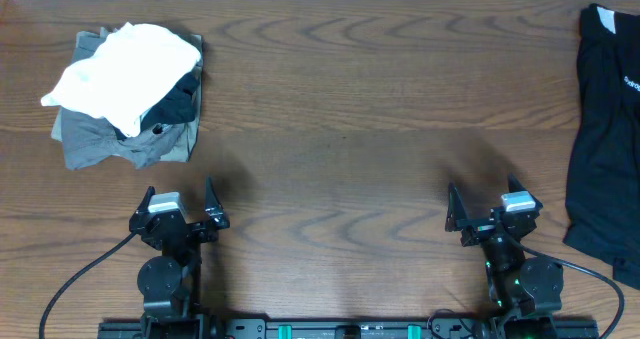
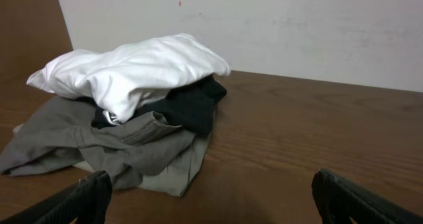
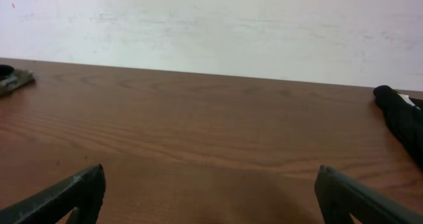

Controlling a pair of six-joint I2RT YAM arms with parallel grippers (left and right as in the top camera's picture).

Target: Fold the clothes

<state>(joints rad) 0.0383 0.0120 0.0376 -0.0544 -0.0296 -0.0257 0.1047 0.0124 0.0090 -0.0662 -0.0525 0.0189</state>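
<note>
A pile of clothes sits at the far left of the table: a crumpled white T-shirt on top, a black garment under it and a grey-olive garment at the bottom. The pile also shows in the left wrist view, with the white T-shirt over the grey-olive garment. My left gripper is open and empty, near the front edge, short of the pile. My right gripper is open and empty over bare wood.
A black garment lies spread flat at the table's right edge, partly out of view; its end shows in the right wrist view. A white wall runs behind the wooden table.
</note>
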